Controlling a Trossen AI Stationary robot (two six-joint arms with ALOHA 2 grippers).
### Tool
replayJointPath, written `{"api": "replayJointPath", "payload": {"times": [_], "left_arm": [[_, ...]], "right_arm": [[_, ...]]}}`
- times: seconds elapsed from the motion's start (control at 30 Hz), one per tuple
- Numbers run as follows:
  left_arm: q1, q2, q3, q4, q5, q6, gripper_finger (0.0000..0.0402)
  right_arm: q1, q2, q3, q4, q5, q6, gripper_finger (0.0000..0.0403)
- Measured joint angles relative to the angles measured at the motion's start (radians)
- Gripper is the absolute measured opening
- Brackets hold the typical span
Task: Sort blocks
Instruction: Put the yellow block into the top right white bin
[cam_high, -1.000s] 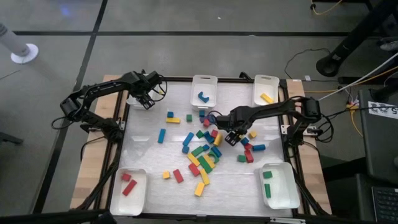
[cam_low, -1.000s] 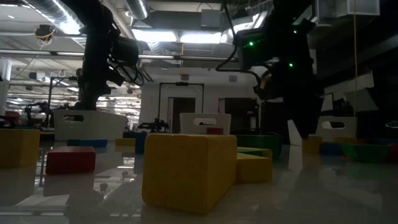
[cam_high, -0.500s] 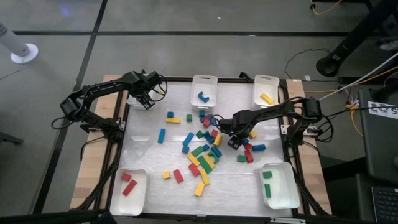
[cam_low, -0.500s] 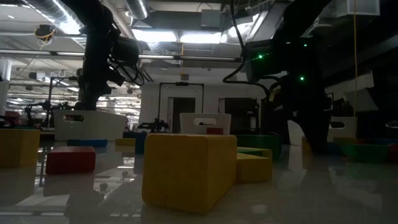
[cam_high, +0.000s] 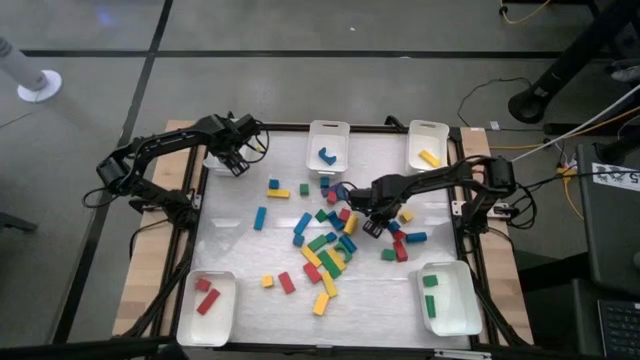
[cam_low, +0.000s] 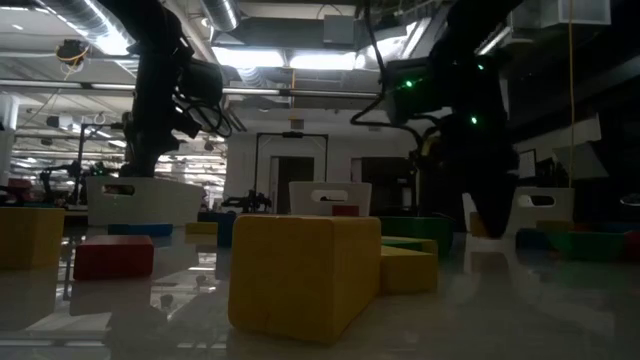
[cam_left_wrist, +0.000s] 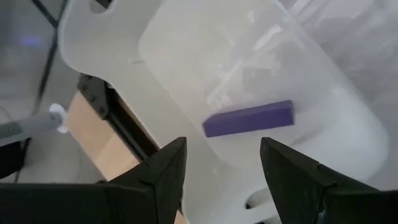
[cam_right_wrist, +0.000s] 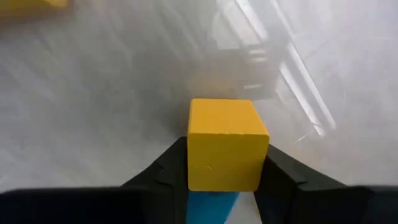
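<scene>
Since the earlier frame, your right gripper (cam_high: 371, 224) has pinched a yellow block (cam_right_wrist: 227, 144) at the pile's three o'clock edge. Left gripper (cam_high: 236, 157), spread, hovers over a purple block (cam_left_wrist: 249, 118).

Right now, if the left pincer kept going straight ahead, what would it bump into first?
Probably the purple block lying in the white tray. The left pincer is open and points right at it, though how far off is hard to tell.
</scene>
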Motion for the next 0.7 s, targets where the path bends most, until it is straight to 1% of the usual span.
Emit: {"api": "replayJointPath", "payload": {"times": [0.13, 0.3, 0.47, 0.57, 0.7], "left_arm": [[0.0, -0.003, 0.0, 0.0, 0.047, 0.04, 0.0194], [0.0, -0.003, 0.0, 0.0, 0.052, 0.045, 0.0194], [0.0, -0.003, 0.0, 0.0, 0.072, 0.078, 0.0194], [0.0, -0.003, 0.0, 0.002, 0.084, 0.085, 0.0194], [0.0, -0.003, 0.0, 0.002, 0.089, 0.084, 0.0194]], "right_arm": [[-0.004, 0.0, 0.075, -0.11, 0.039, -0.043, 0.0134], [-0.052, 0.0, 0.177, -0.275, 0.096, -0.086, 0.0141], [-0.131, -0.002, 0.262, -0.425, 0.207, -0.128, 0.0136], [-0.191, -0.002, 0.295, -0.472, 0.268, -0.171, 0.0138], [-0.276, -0.002, 0.311, -0.496, 0.31, -0.25, 0.0138]]}}
